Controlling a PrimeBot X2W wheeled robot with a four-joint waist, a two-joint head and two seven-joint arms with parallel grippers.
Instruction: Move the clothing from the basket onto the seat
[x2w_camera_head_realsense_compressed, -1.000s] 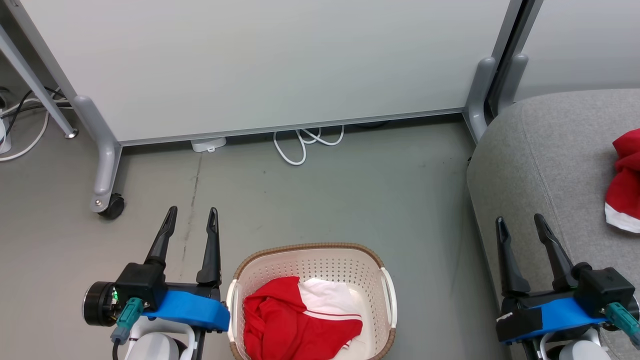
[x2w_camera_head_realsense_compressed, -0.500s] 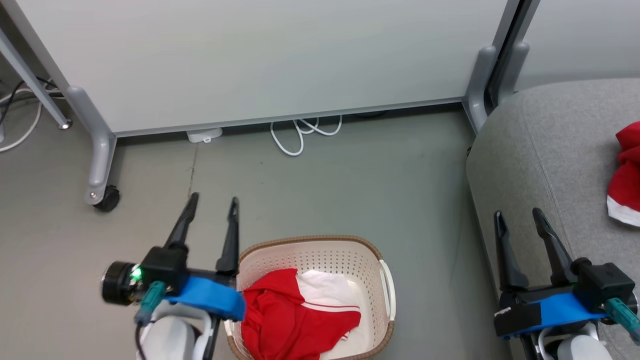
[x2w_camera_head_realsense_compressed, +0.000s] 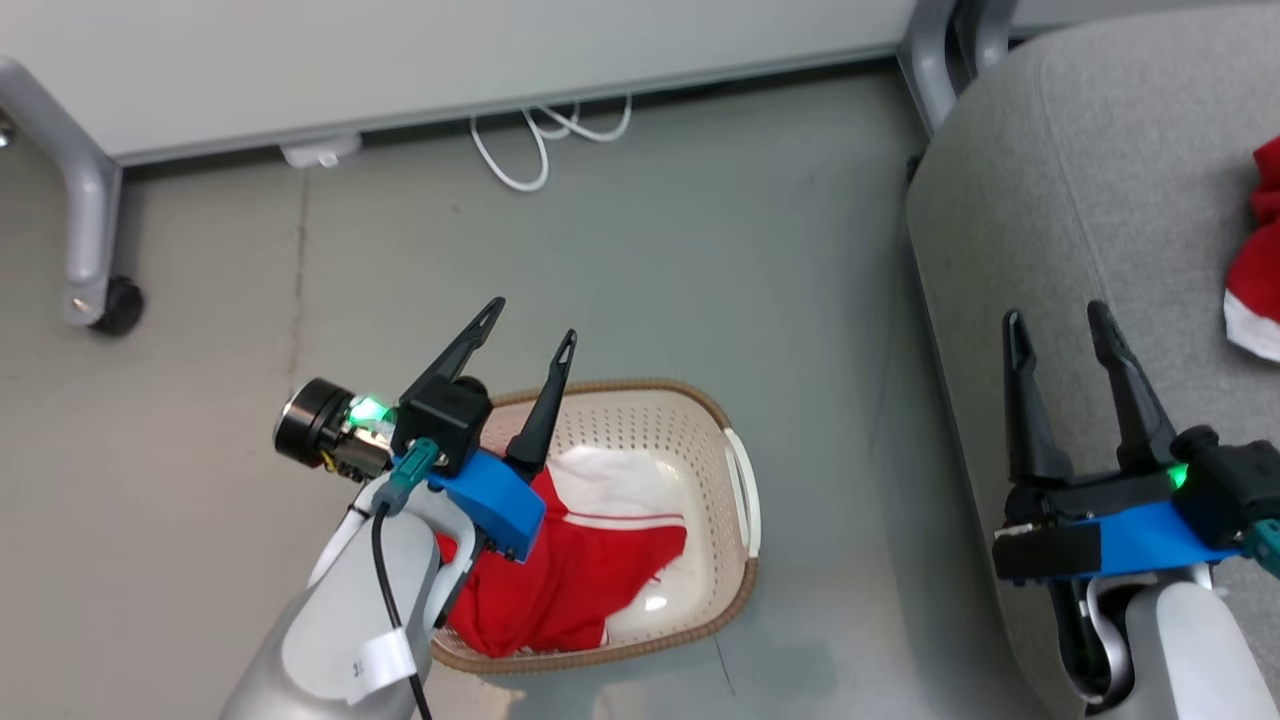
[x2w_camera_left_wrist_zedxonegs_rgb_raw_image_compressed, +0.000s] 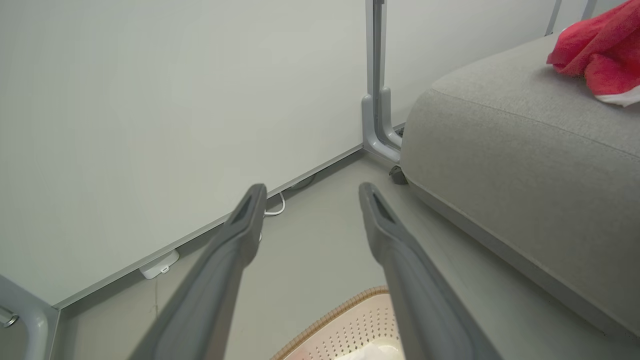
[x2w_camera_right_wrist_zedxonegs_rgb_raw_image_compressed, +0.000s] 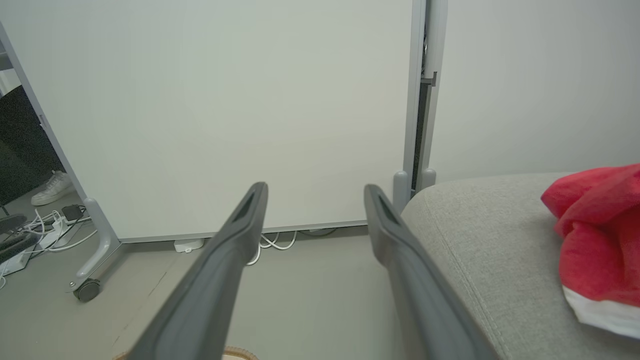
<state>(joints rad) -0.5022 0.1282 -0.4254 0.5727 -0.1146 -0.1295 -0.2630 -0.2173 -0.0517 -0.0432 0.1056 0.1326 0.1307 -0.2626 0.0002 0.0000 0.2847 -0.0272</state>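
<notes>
The left gripper (x2w_camera_head_realsense_compressed: 533, 320) hangs above the left side of the basket (x2w_camera_head_realsense_compressed: 650, 430), its two fingers spread wide and holding nothing. One red-and-white garment (x2w_camera_head_realsense_compressed: 590, 570) lies crumpled in the basket, below and behind the fingertips. The right gripper (x2w_camera_head_realsense_compressed: 1056, 313), equally wide open and empty, hovers over the near edge of the seat (x2w_camera_head_realsense_compressed: 1050, 180), where the other red garment (x2w_camera_head_realsense_compressed: 1262, 270) lies off to its right.

Pale forearms (x2w_camera_head_realsense_compressed: 340, 620), blue wrist brackets (x2w_camera_head_realsense_compressed: 495, 500), dark tapered fingers (x2w_camera_head_realsense_compressed: 545, 410)
</notes>
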